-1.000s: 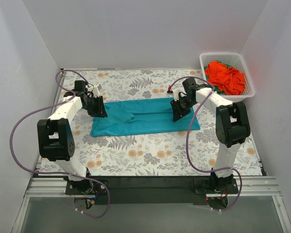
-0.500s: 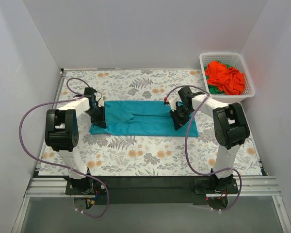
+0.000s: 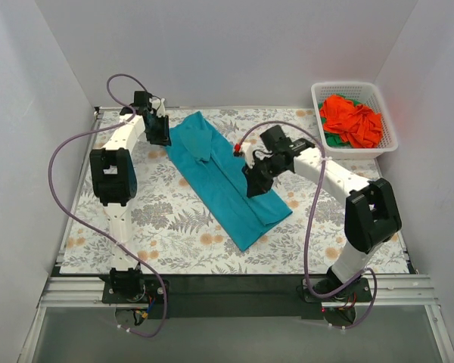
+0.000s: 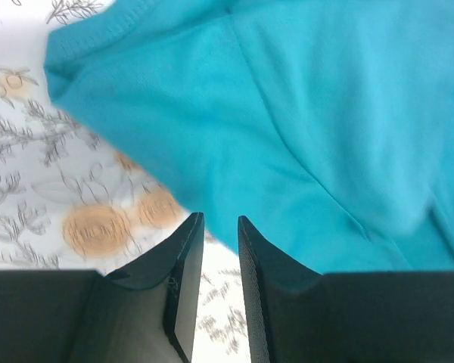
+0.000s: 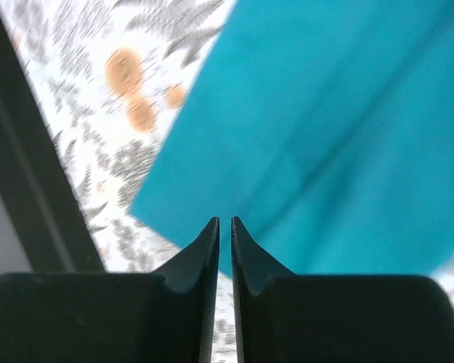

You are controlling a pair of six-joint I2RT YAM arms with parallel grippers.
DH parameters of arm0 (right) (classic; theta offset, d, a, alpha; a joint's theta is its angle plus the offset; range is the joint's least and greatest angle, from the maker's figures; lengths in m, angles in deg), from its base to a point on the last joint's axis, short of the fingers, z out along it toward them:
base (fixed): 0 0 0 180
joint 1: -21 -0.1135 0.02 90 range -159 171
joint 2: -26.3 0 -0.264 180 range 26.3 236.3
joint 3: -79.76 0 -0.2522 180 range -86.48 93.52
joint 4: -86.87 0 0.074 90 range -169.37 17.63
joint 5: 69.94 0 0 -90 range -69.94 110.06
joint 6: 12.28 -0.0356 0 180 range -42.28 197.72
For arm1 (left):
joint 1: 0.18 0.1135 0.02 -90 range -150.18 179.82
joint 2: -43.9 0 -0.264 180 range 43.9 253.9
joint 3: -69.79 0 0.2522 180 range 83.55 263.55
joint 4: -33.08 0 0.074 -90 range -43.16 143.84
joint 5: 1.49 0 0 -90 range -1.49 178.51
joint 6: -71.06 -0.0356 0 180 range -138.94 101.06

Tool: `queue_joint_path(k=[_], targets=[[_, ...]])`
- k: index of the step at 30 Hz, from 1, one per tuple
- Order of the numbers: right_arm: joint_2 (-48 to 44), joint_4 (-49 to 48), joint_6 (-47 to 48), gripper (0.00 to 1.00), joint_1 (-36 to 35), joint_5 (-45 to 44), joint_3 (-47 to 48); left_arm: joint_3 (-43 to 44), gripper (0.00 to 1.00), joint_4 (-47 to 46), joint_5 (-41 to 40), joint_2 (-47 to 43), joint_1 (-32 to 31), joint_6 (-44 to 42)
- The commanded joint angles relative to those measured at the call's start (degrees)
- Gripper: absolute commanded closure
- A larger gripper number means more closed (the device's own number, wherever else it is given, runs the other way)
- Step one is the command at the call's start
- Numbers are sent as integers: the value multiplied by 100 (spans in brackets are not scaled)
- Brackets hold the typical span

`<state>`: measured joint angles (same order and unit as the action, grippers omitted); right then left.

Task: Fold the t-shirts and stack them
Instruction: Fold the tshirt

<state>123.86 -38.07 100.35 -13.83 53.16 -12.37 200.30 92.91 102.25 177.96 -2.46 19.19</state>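
The teal-blue t-shirt (image 3: 223, 178) lies folded into a long strip, slanting from the far left to the near middle of the table. My left gripper (image 3: 157, 134) hovers just off the strip's far-left end, jaws a little open and empty (image 4: 219, 218), with the teal cloth (image 4: 303, 128) beyond the tips. My right gripper (image 3: 255, 184) hangs over the strip's right edge, jaws parted by a thin slit with nothing in it (image 5: 224, 219), above the cloth (image 5: 340, 128). Orange-red t-shirts (image 3: 352, 121) are heaped in the basket over a bit of green shirt (image 3: 331, 140).
The white lattice basket (image 3: 318, 94) stands at the far right corner. The floral table cover (image 3: 174, 219) runs to white walls on three sides. A black rail (image 3: 227, 283) carries the arm bases along the near edge, and purple cables loop beside both arms.
The teal strip has swung from lying left-to-right to a diagonal. My left arm reached to the far left corner and its jaws stayed a little open; my right gripper moved left and nearer.
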Motion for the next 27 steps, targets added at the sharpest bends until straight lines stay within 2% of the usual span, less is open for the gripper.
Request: queue_joint_path(k=[1,3,4,7,12,16,20,23,26,27], targets=[[-10,-60,-14,83,458,-250,481,-545,76,-113,567,-1170,17,-17],[315,-61,92,84,503,-470,578,-1116,76,-307,884,-1478,-9,80],[438,-78,110,85,521,-584,674,-1580,76,-413,902,-1732,-26,176],[922,-131,189,87,538,-814,781,-2233,79,-712,850,-1936,-140,239],[1353,-447,250,91,547,-1034,465,-2516,83,-862,867,-1954,-211,335],[1380,-649,110,92,477,-833,-106,-2525,83,-897,806,-1901,-229,371],[1231,-649,-355,94,179,132,-598,-2473,83,-880,753,-1787,-272,336],[1020,-649,-540,94,-374,739,-880,-2149,82,-652,700,-1568,-334,257],[765,-562,-523,89,-621,2720,-890,-1832,82,-467,745,-1357,-395,221],[712,-501,-514,87,-622,2911,-802,-1814,82,-458,753,-1330,-422,221]])
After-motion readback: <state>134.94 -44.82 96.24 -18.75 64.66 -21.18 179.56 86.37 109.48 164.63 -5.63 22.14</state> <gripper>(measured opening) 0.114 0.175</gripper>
